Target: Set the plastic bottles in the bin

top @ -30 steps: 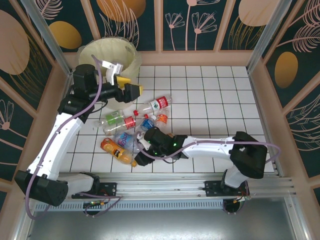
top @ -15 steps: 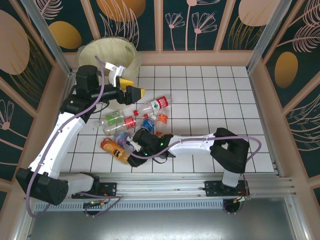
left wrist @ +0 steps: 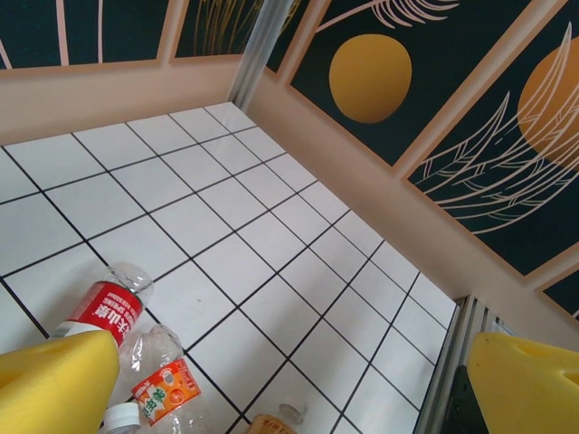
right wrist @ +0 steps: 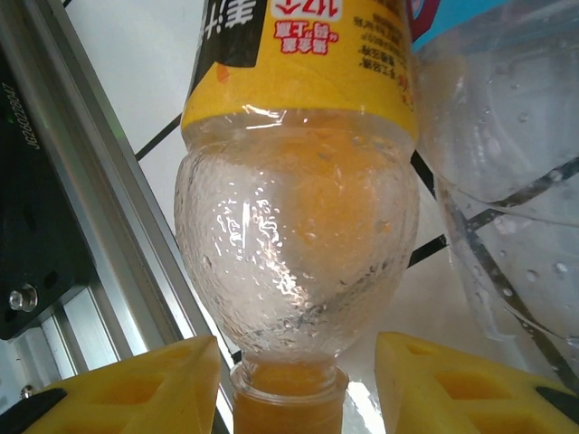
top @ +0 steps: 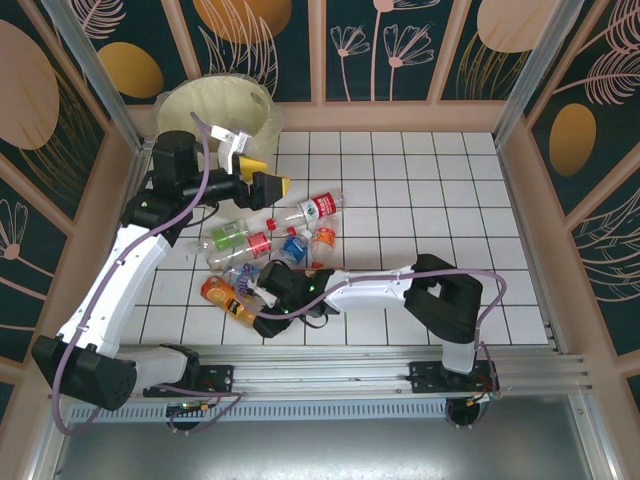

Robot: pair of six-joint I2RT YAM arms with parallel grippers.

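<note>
- A white square-tiled floor with dark grout lines [top: 420, 200] fills the middle of the overhead frame.
- Dark teal wall panels with orange discs and pale leaf drawings [top: 400, 40] enclose it, divided by tan wooden strips [top: 317, 50].
- A silver aluminium rail [top: 350, 372] crosses the bottom.

The top camera hangs above and behind the arm bases [top: 190, 375], looking down on the whole bench [top: 420, 200]. The left wrist camera rides the raised left hand [top: 265, 172], facing across the bench to the far right corner [left wrist: 258, 77]; both catch the red-labelled bottle [top: 315, 208]. The right wrist camera sits low, very near the orange bottle [right wrist: 298, 226] and the near rail [right wrist: 99, 226], both shared with the top view.
</note>
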